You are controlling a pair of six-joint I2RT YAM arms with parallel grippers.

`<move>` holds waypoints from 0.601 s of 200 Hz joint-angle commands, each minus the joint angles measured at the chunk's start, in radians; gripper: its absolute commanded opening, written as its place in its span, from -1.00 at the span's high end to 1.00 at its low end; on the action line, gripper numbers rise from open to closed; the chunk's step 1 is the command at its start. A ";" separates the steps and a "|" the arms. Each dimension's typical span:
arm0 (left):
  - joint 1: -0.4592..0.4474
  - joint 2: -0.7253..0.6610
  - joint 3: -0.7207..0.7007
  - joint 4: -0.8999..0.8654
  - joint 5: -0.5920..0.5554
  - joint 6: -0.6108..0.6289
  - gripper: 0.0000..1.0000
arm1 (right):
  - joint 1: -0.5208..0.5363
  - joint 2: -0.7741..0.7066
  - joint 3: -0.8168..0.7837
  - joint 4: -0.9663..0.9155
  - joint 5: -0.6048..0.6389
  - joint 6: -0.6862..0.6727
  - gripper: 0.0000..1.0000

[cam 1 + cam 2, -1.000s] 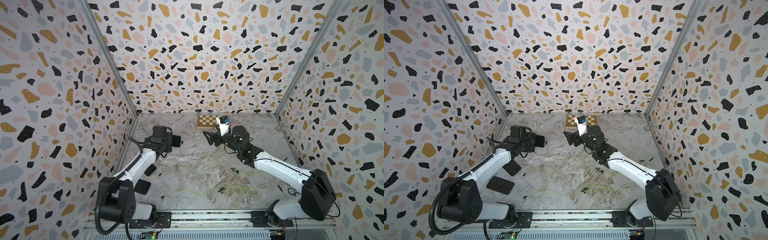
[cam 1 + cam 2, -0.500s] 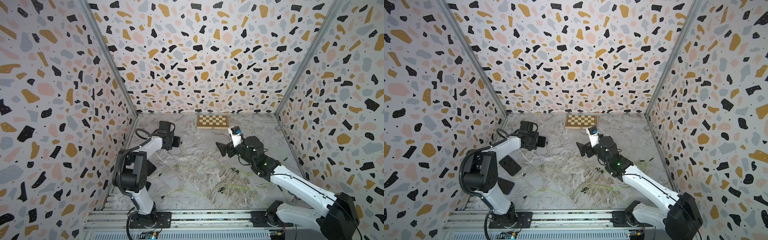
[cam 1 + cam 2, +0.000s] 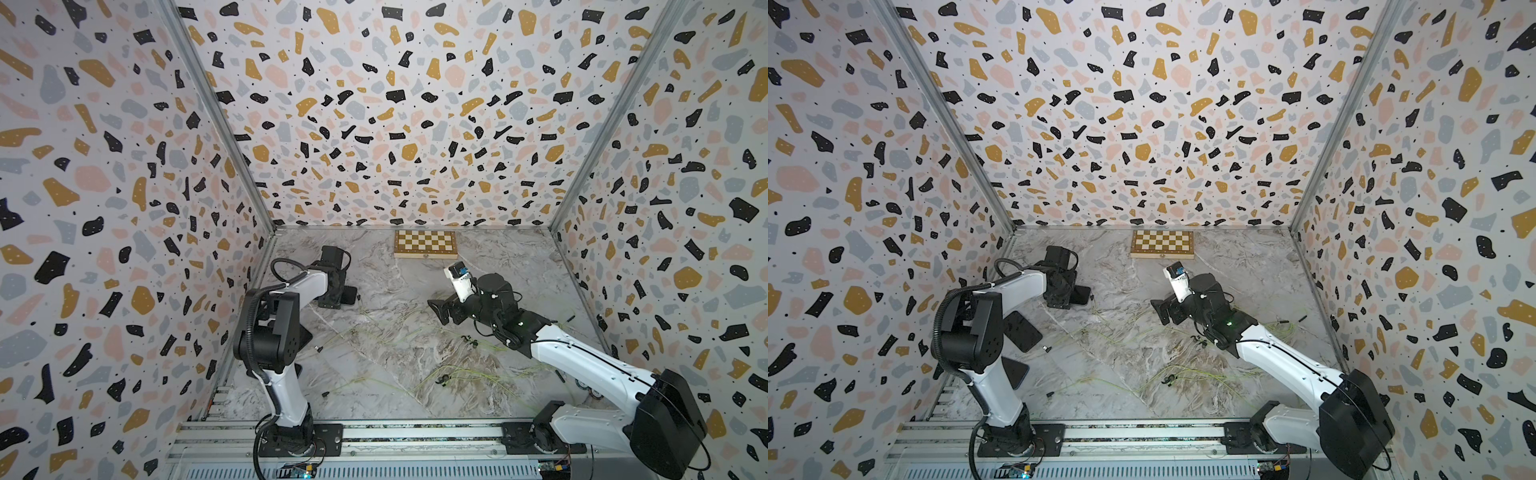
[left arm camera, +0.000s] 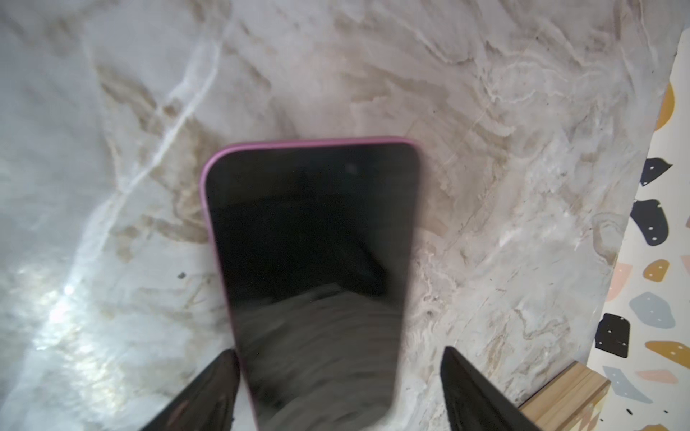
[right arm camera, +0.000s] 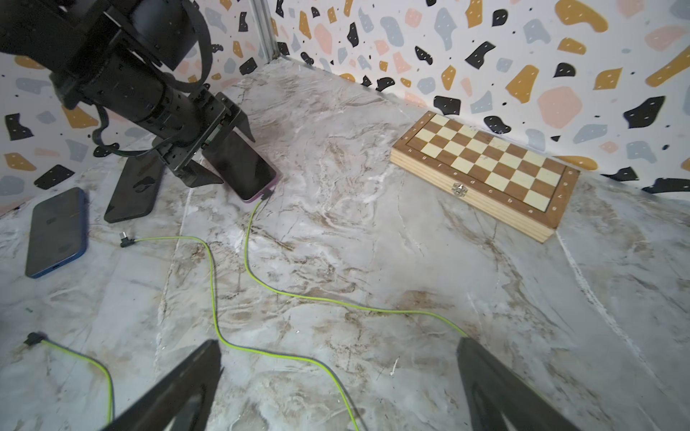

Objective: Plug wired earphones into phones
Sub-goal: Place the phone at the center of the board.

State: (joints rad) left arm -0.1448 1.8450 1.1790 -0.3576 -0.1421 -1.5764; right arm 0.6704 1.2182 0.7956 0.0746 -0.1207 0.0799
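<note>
A pink-rimmed phone [image 4: 313,261] lies flat at the far left of the table, also seen in both top views [image 3: 348,296] [image 3: 1080,294]. My left gripper [image 4: 338,350] stands open astride its near end, with one finger [image 4: 470,388] well clear of its edge. A yellow-green earphone cable [image 5: 246,253] runs to a black plug [image 5: 266,194] seated in that phone [image 5: 246,168]. A black phone [image 5: 134,190] and a blue-rimmed phone [image 5: 56,231] lie beside it. Two loose plugs [image 5: 125,241] [image 5: 33,339] lie on the table. My right gripper [image 5: 338,341] hangs open over a cable, holding nothing.
A wooden chessboard box [image 3: 424,244] [image 5: 481,171] sits against the back wall. Black earbuds [image 3: 468,341] [image 3: 441,379] and loose cable loops [image 3: 1204,376] spread over the front middle of the marble table. Patterned walls close in on three sides.
My right gripper has drawn back from beside the chessboard box toward the table's middle. My left gripper has stayed at the pink-rimmed phone while its arm shifted.
</note>
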 commanded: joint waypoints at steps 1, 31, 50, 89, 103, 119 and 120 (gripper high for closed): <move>0.007 -0.017 0.026 -0.008 -0.028 0.029 -0.92 | -0.003 0.002 0.016 -0.003 -0.065 -0.024 -0.99; 0.014 -0.061 0.023 -0.009 -0.019 0.069 -0.98 | 0.001 0.027 0.022 0.000 -0.089 -0.030 -0.99; 0.022 -0.130 0.038 -0.053 -0.011 0.187 -0.98 | 0.013 0.046 0.023 0.018 -0.098 -0.032 -0.99; 0.024 -0.389 -0.046 -0.190 -0.045 0.491 -0.99 | 0.058 0.114 0.021 0.097 -0.154 -0.043 -0.92; 0.024 -0.496 -0.114 -0.211 -0.031 0.573 -0.96 | 0.081 0.156 0.040 0.118 -0.173 -0.057 -0.88; 0.024 -0.608 -0.174 -0.265 -0.019 0.644 -0.95 | 0.108 0.211 0.075 0.118 -0.190 -0.066 -0.83; 0.024 -0.614 -0.177 -0.268 -0.017 0.647 -0.95 | 0.108 0.214 0.076 0.118 -0.192 -0.065 -0.82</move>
State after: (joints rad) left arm -0.1234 1.3453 1.0908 -0.4942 -0.1593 -1.1275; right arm 0.7452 1.3773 0.8074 0.1528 -0.2581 0.0399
